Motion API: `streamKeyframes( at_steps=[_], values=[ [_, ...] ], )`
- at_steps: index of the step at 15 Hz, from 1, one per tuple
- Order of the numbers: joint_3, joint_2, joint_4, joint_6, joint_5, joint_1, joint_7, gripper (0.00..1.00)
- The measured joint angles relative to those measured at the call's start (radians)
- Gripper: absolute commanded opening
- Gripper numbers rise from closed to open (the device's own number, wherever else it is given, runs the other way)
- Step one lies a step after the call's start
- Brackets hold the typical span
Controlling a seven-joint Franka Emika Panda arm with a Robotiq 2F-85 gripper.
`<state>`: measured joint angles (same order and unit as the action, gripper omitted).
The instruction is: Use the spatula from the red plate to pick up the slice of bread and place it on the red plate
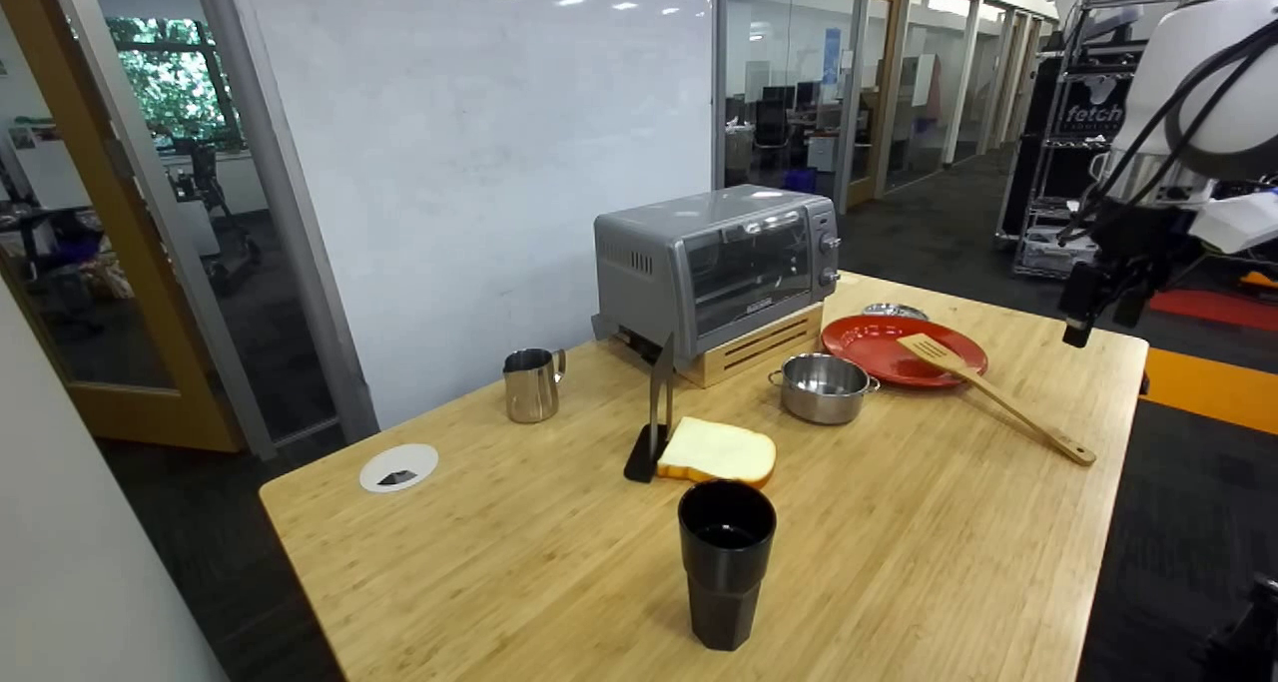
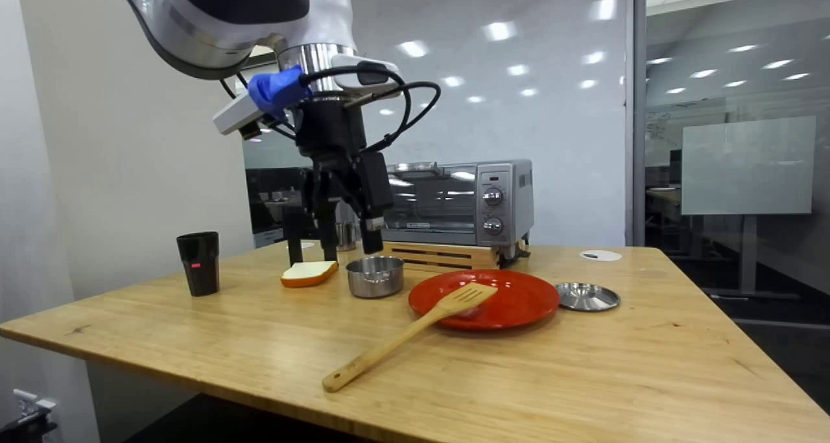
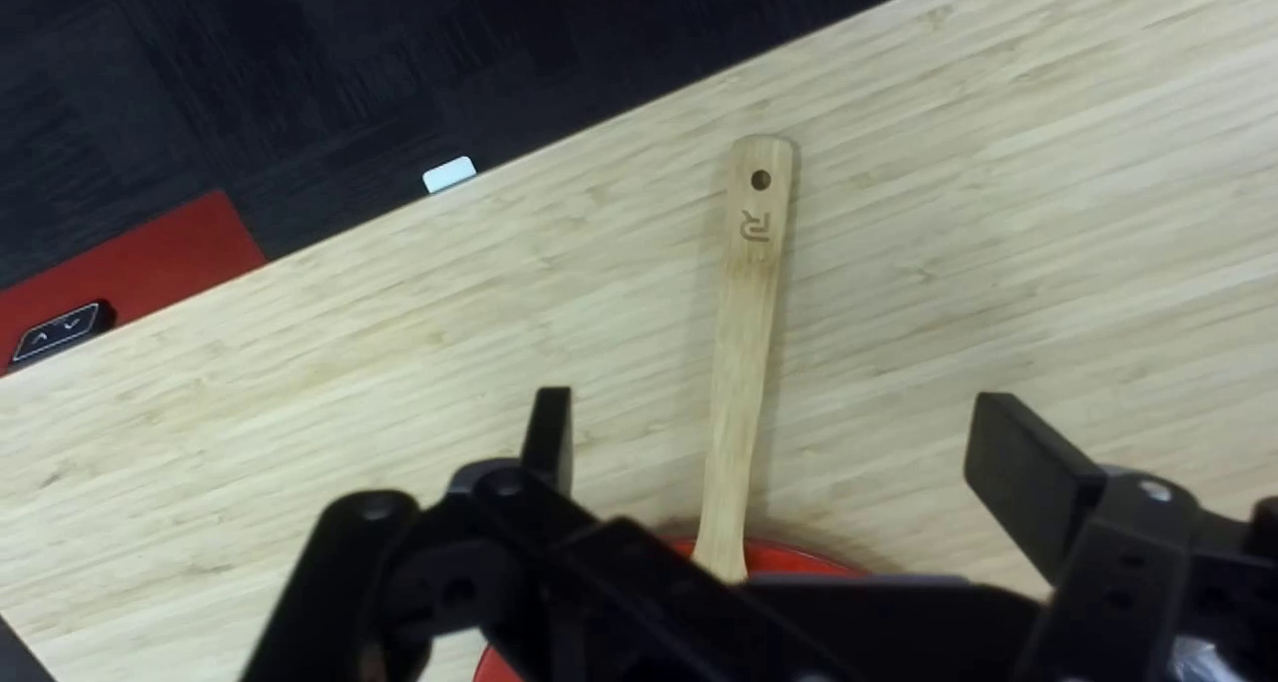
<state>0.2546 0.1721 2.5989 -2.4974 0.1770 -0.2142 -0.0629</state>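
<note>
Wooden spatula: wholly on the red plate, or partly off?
Partly off. In both exterior views the wooden spatula has its slotted head over the red plate, while the handle extends past the rim, out over the table.

In an exterior view: spatula head on plate, handle end right, on table. Pot just left of plate, in front of toaster oven. Bread slice left of pot, nearer; tumbler before it. Pitcher left of toaster oven.
</note>
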Motion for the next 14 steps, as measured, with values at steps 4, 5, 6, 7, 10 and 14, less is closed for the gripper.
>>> streamKeyframes(
  at_steps=[4, 5, 6, 7, 10, 14],
  values=[
    [0.000, -0.080, 0.001, -0.066, 0.090, -0.030, 0.019, 1.00],
    [0.001, -0.101, 0.001, -0.086, 0.119, -0.036, 0.036, 1.00],
    [0.001, -0.123, 0.001, -0.107, 0.148, -0.042, 0.056, 1.00],
    [0.002, -0.144, 0.001, -0.130, 0.180, -0.047, 0.080, 1.00],
    [0.004, -0.196, 0.000, -0.195, 0.253, -0.051, 0.158, 1.00],
    [0.005, -0.238, 0.000, -0.271, 0.269, -0.050, 0.216, 1.00]
  ],
)
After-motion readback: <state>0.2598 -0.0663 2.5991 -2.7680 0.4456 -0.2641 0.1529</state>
